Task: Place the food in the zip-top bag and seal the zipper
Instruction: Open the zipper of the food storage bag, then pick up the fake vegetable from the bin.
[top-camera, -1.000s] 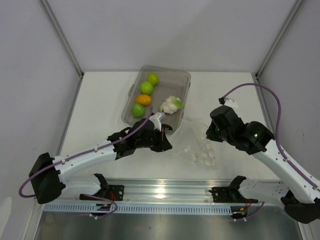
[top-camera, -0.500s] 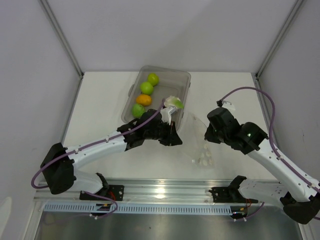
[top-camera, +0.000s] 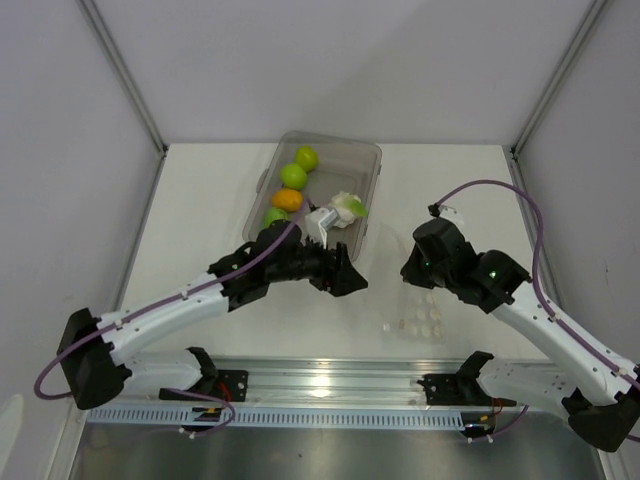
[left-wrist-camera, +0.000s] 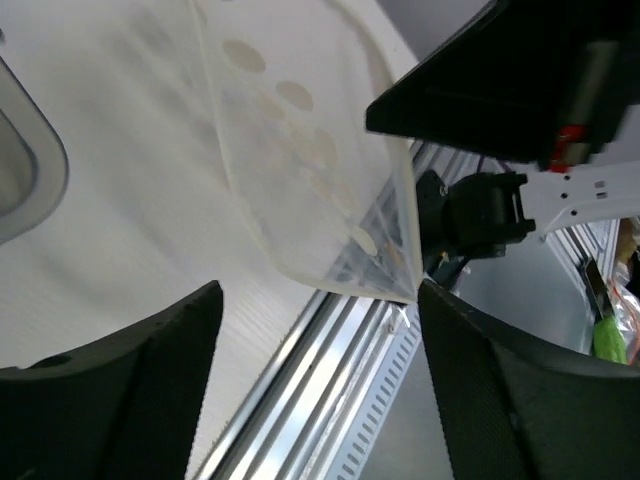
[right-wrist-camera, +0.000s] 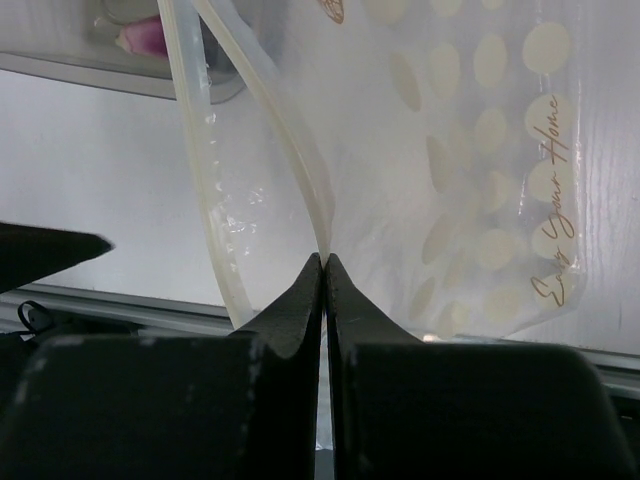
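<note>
Where the clear zip-top bag (right-wrist-camera: 470, 150) faces the right wrist camera, gold cursive runs along its edge: "Your Home" reads plainly, the word before it does not. Pale round dots cover the film. Right end effector (right-wrist-camera: 323, 262) closed, pinching the zipper (right-wrist-camera: 290, 140) strip at the bag's mouth. Left end effector (left-wrist-camera: 320, 295) open, holding nothing; a bag corner hangs just beyond its fingers. Bag hangs in the air between the two end effectors, near and right of the grey tray (top-camera: 340, 152). Food (top-camera: 293, 176) lies in the tray, far of the left end effector.
</note>
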